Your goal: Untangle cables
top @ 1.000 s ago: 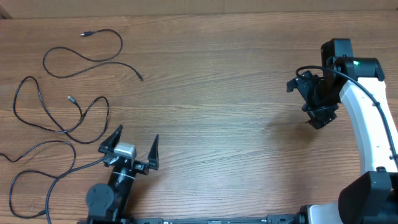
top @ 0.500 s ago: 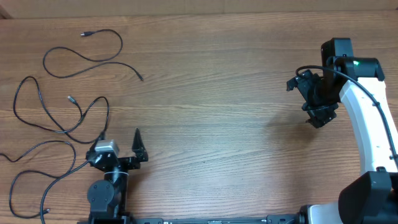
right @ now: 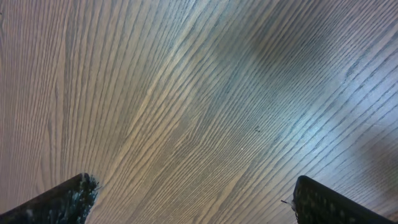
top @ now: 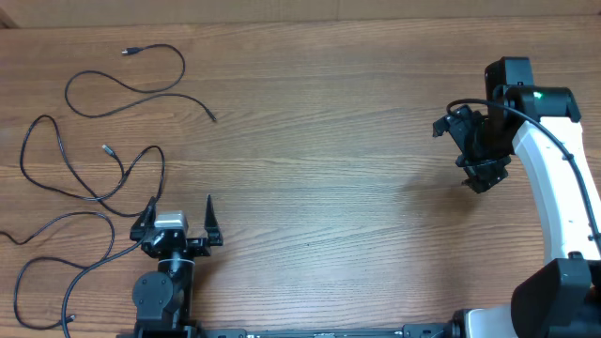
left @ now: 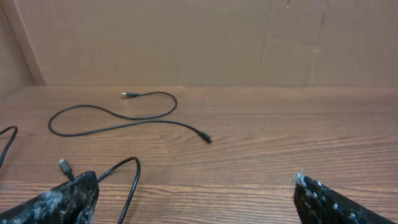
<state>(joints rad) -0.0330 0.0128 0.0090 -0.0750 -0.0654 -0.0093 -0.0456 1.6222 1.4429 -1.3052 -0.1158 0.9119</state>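
The cables (top: 68, 94) lie spread over the far-left part of the desk (top: 329, 141). One lies alone nearest the back edge, and the left wrist view shows it as a single curved line (left: 176, 102) with a small plug (left: 208, 140) at its near end. The other two lie closer to the robot in loose, overlapping loops, and only the nearer one runs off the left border of the overhead view. Where exactly they cross cannot be told. A cardboard wall (left: 186, 37) closes the desk at the back and at the left corner. The middle and right of the desk are bare wood grain, giving wide room between the two arms.

The left arm is folded low at the front edge, its wrist pointing toward the back wall. The left end effector (top: 178, 203) is spread wide and grips nothing. One cable strand passes just beside its left finger (left: 62, 199), but contact cannot be judged.

The right arm reaches up along the right edge, well apart from the cables, with its wrist turned down over the wood. The right end effector (right: 193, 186) is also spread wide, with only desk showing between its fingers.
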